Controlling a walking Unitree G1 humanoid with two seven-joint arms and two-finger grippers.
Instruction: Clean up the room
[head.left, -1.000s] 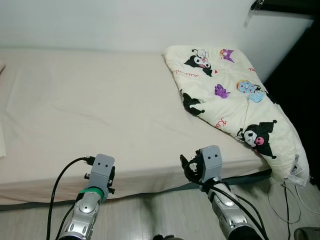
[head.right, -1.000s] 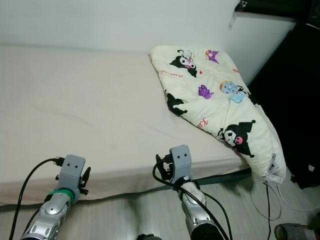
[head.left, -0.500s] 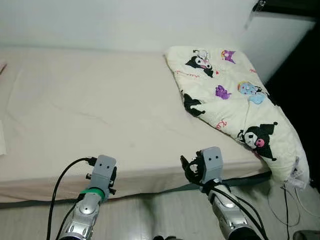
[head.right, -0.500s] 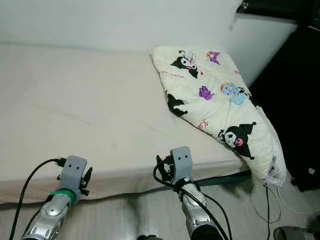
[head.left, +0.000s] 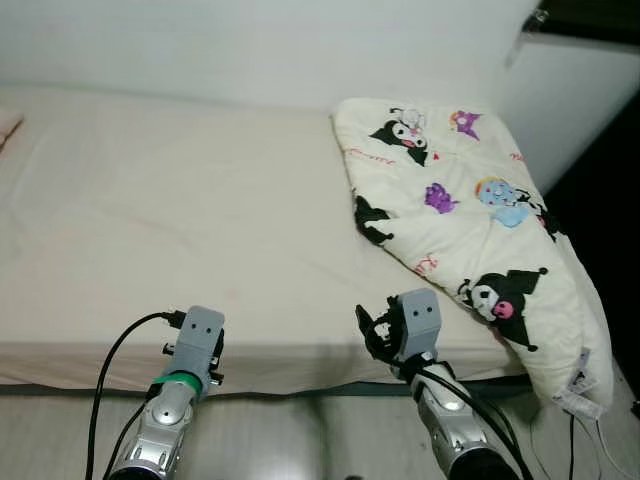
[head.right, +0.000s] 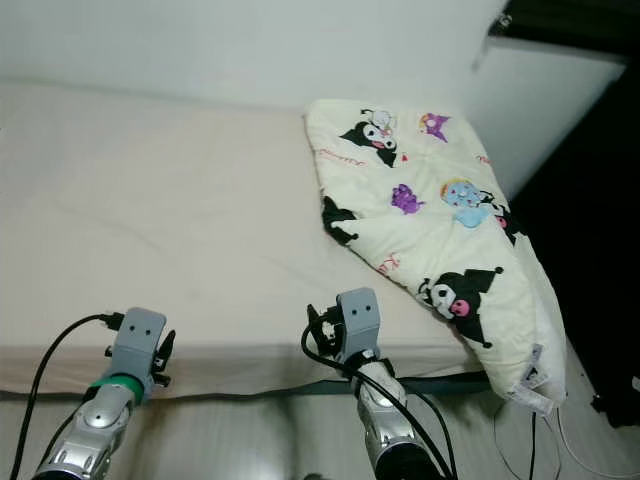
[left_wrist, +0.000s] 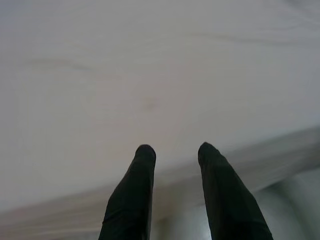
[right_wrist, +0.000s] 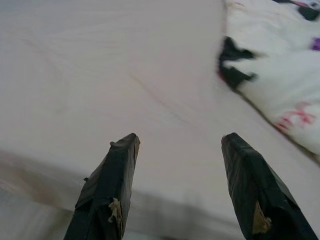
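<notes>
Camera view had shifted nearer the bed (head.left: 150, 220); both grippers stayed low, left gripper (left_wrist: 175, 152) and right gripper (right_wrist: 177, 142) with fingers apart, empty. Quilt (head.left: 470, 230) lay at two o'clock, overhanging; a careless pull risked dragging it floorward.

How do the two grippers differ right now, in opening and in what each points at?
The right gripper is spread wider than the left gripper, though both are open. The right one points over the sheet toward the cartoon-print quilt; the left one faces only the bare bed sheet. Both hang at the bed's near edge, holding nothing.
</notes>
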